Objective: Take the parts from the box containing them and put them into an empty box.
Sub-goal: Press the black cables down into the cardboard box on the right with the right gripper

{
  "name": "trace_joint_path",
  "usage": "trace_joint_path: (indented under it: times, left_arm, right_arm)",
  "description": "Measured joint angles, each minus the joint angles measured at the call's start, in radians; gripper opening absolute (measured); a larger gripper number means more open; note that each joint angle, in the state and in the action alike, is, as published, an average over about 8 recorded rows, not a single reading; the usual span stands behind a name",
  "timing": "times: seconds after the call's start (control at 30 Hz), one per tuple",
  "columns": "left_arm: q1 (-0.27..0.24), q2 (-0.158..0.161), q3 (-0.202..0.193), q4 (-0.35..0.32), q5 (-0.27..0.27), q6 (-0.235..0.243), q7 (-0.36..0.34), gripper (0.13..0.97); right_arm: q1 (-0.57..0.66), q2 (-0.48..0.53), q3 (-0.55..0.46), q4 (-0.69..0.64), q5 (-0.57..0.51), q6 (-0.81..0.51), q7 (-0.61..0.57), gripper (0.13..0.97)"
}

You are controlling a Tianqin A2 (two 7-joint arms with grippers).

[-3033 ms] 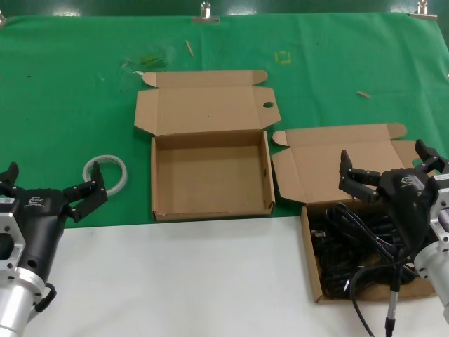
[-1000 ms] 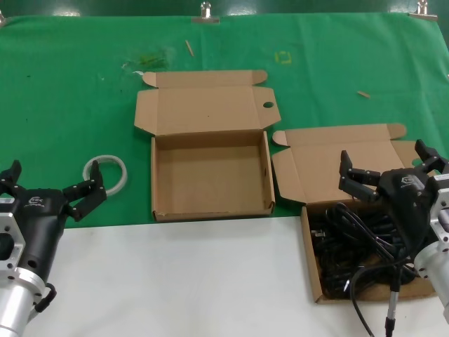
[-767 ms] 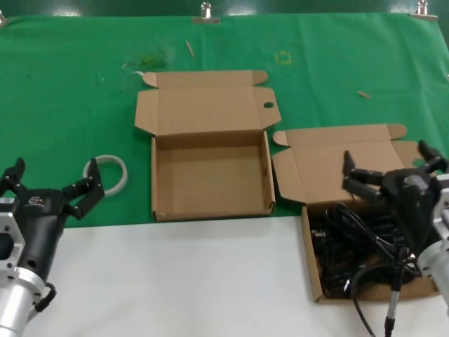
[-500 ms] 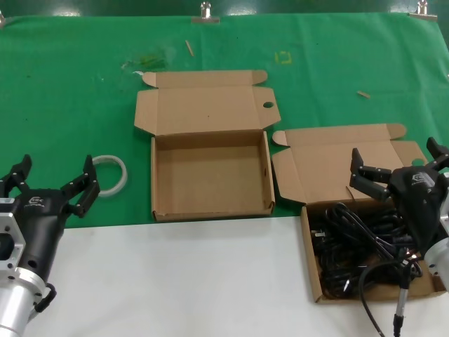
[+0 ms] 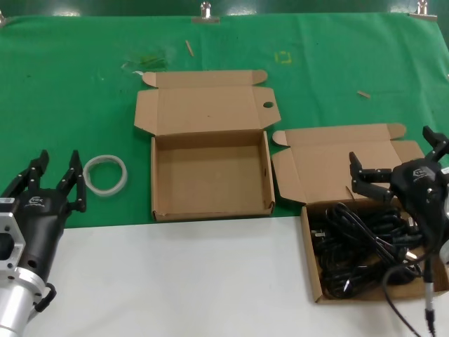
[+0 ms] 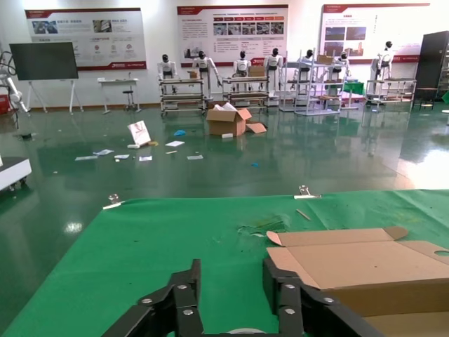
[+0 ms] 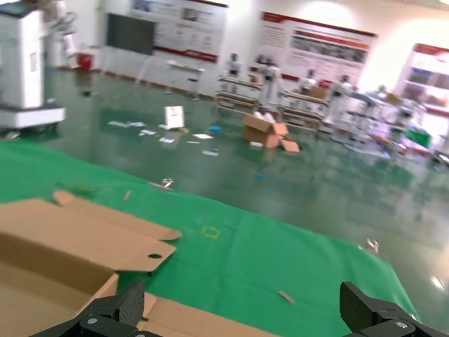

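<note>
Black coiled cables, the parts (image 5: 365, 242), lie tangled in the cardboard box containing them (image 5: 313, 281) at the right, its lid (image 5: 330, 158) folded back. My right gripper (image 5: 390, 146) hovers over that box's far edge, open wide and holding nothing; in the right wrist view it (image 7: 247, 305) spans green cloth and lid. The empty box (image 5: 210, 175) stands open in the middle, and its lid (image 5: 207, 109) has a round hole. My left gripper (image 5: 59, 156) is open at the near left, beside the white ring, and also shows in its own wrist view (image 6: 233, 277).
A white ring (image 5: 105, 174) lies on the green cloth (image 5: 70, 91) left of the empty box. White table surface (image 5: 175, 281) runs along the front. Small scraps (image 5: 363, 93) lie on the cloth, and clips (image 5: 206, 12) hold its far edge.
My right gripper has turned slightly over the cable box. My left gripper's fingers have come closer together, still apart.
</note>
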Motion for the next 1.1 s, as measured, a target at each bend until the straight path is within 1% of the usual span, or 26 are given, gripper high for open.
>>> trace_joint_path:
  times: [0.17,0.27,0.3,0.4,0.57,0.63,0.73,0.87,1.1]
  left_arm:
    - [0.0,0.0,0.0,0.0,0.0,0.0,0.0,0.316]
    - [0.0,0.0,0.0,0.0,0.0,0.0,0.0,0.316]
    - [0.0,0.0,0.0,0.0,0.0,0.0,0.0,0.316]
    - [0.0,0.0,0.0,0.0,0.0,0.0,0.0,0.271]
    - [0.0,0.0,0.0,0.0,0.0,0.0,0.0,0.196]
    - [0.0,0.0,0.0,0.0,0.0,0.0,0.0,0.189]
    - [0.0,0.0,0.0,0.0,0.0,0.0,0.0,0.169]
    - [0.0,0.0,0.0,0.0,0.0,0.0,0.0,0.143]
    - [0.0,0.0,0.0,0.0,0.0,0.0,0.0,0.141]
  right_arm:
    - [0.011,0.067,0.002,0.004,-0.019,-0.076,-0.015,0.966]
    - [0.025,0.119,-0.012,0.003,-0.032,-0.118,0.009,0.966]
    - [0.031,0.139,-0.02,0.003,-0.037,-0.13,0.023,0.966]
    - [0.051,0.203,-0.052,0.0,-0.058,-0.171,0.09,0.966]
    - [0.096,0.318,-0.113,-0.005,-0.118,-0.265,0.246,0.966]
    - [0.117,0.359,-0.134,-0.01,-0.144,-0.313,0.305,0.966]
    - [0.151,0.407,-0.159,-0.022,-0.176,-0.395,0.361,0.966]
    - [0.21,0.448,-0.188,-0.053,-0.202,-0.52,0.37,0.966]
    - [0.333,0.484,-0.244,-0.11,-0.226,-0.763,0.362,0.966]
